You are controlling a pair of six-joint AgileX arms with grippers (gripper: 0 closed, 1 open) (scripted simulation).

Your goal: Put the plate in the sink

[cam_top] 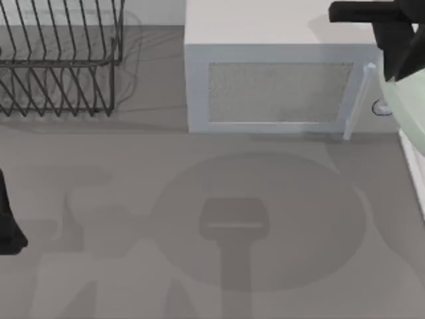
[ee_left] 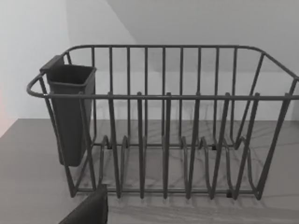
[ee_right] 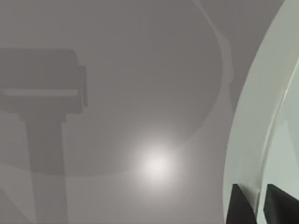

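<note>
Two arms: right one working, left one idle.
Right gripper (ee_right: 259, 205): dark fingers closed on the rim of the large round pale mint-green plate (cam_top: 406, 106), one finger each side of the edge in the right wrist view. Narrow gap, just the rim's thickness.
Right arm: comes in at the top view's upper right corner, above the grey-white box microwave (cam_top: 265, 40).
Plate position: lifted clear of the grey table (cam_top: 133, 199), at the top view's far right edge, partly cut off by the frame. It casts a big round shadow with the gripper's shadow on the table centre, so I judge it's held well up.
Sink (cam_top: 413, 166): thin straight white rim strip at the top view's right edge, just below the plate's visible part. Basin itself out of frame.
Left gripper (cam_top: 10, 226): parked at the top view's left edge, facing the black wire dish rack (ee_left: 163, 121) with its dark cutlery cup (ee_left: 70, 112). Can't tell finger state.
Done: plate grasped, lifted, carried to the sink side.
Left: finish moving over the basin, lower, release. Can't tell how much of the plate already overhangs the basin.
Progress estimate: past halfway, placement not yet done.
Risk: edge grip on a smooth plate, could pivot or slip during lowering.
</note>
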